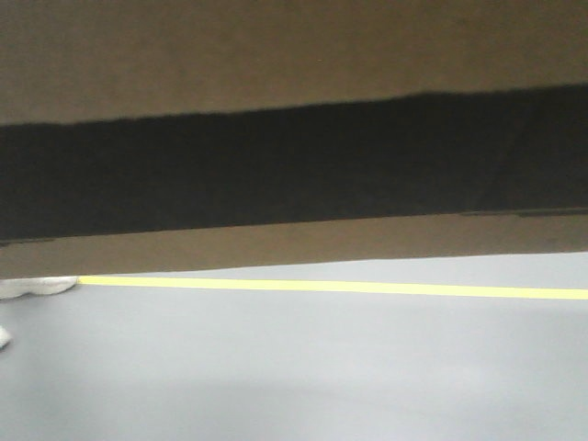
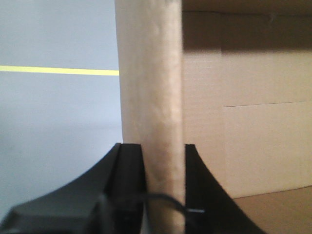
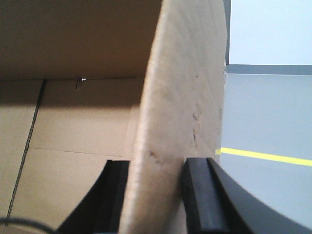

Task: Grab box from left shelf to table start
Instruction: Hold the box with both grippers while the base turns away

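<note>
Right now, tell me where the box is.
The cardboard box fills the top of the front view, above the yellow floor line; the left gripper and right gripper each clamp one of its walls.

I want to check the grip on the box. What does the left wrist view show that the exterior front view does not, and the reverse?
Only the left wrist view shows the left gripper, its black fingers pressed on both sides of a cardboard panel of the box, and the box's plain inner face. Only the front view shows the black band across the box's outside and a white thing at the left edge. Both show the box, the grey floor and the yellow line.
</note>
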`<move>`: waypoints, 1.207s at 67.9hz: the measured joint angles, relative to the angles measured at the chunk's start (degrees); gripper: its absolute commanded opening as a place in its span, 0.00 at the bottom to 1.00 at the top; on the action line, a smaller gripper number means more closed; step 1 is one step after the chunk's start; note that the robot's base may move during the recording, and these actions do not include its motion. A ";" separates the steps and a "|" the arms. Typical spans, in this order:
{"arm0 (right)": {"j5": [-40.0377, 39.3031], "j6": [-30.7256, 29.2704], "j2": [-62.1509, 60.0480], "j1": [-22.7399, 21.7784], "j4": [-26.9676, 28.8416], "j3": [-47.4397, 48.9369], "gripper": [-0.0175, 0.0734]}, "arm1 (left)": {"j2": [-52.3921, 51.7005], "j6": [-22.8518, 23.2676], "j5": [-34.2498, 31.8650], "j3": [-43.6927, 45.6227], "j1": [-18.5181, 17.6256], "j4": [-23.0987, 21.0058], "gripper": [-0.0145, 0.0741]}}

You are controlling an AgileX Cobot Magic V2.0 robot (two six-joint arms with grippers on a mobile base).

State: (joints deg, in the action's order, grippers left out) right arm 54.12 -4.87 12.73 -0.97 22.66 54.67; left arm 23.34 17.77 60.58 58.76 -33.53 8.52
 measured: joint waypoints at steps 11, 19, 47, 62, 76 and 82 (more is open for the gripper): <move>0.00 0.00 0.00 0.00 0.00 0.00 0.26 | 0.00 0.00 0.00 0.00 0.00 0.00 0.06; 0.00 0.00 0.00 0.00 0.00 0.00 0.26 | 0.00 0.00 0.00 0.00 0.00 0.00 0.06; 0.00 0.00 0.00 0.00 0.00 0.00 0.26 | 0.00 0.00 -0.24 -0.34 0.00 0.00 0.06; 0.11 0.00 0.00 0.00 -0.21 0.00 0.26 | 0.00 0.00 -0.45 -1.79 0.00 -0.25 0.06; 0.20 0.00 0.00 0.00 -0.87 0.00 0.26 | 0.00 0.10 -1.23 -4.37 0.00 -0.74 0.06; 0.20 0.00 0.00 0.00 -1.09 0.00 0.26 | 0.00 0.45 -1.35 -5.70 0.00 -1.10 0.06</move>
State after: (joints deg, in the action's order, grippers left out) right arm 54.32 -4.87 12.73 -0.97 21.57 54.67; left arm 23.34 18.22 59.23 53.06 -33.53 7.42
